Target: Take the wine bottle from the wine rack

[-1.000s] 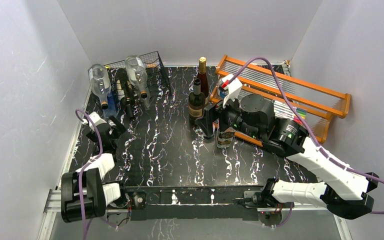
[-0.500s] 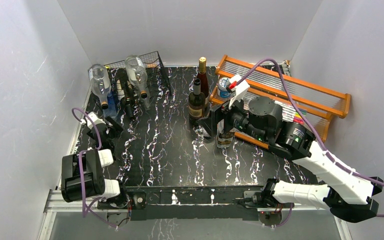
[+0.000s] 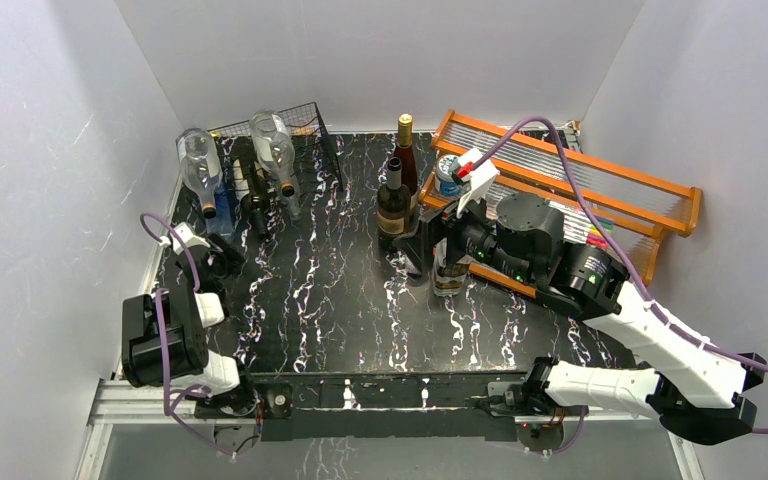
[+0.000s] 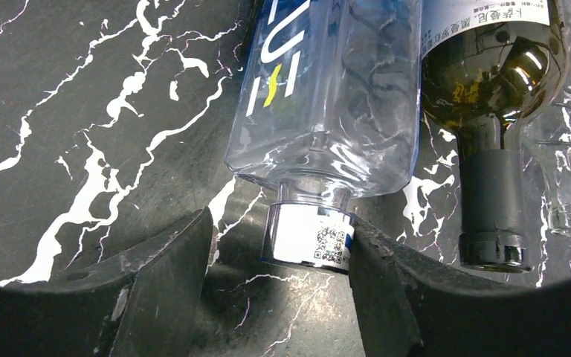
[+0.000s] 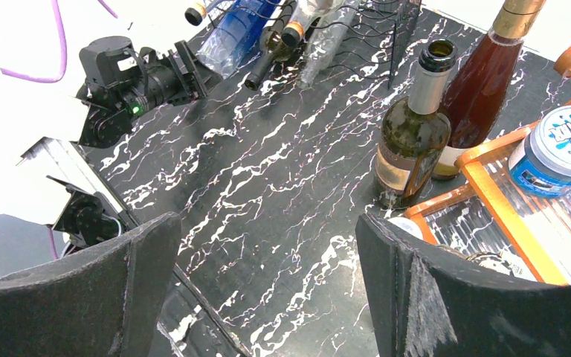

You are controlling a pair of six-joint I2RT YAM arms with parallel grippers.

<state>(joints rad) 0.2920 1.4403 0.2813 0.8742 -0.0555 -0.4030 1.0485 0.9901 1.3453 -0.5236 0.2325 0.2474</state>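
Observation:
The black wire wine rack (image 3: 305, 125) stands at the table's far left, with several bottles lying in it, necks toward me. A dark green wine bottle (image 4: 491, 82) with a black capsule lies there, also in the top view (image 3: 253, 192). Left of it is a blue-tinted clear plastic bottle (image 4: 334, 89). My left gripper (image 4: 281, 238) straddles that bottle's white cap (image 4: 308, 236). Its right finger (image 4: 386, 297) touches the cap, while a gap remains at the left finger. My right gripper (image 5: 264, 282) hangs wide open over mid-table, nothing between its fingers.
A green open bottle (image 3: 393, 205) and a red gold-capped bottle (image 3: 405, 150) stand mid-table beside the orange wooden shelf (image 3: 650, 195), which holds a blue-lidded tin (image 3: 447, 176). Two clear bottles (image 3: 198, 165) lie on the rack's top. White walls close in left and right.
The left jaws have narrowed around the plastic bottle's cap, and the left arm's elbow has moved forward. The right arm shifted slightly right, then held still.

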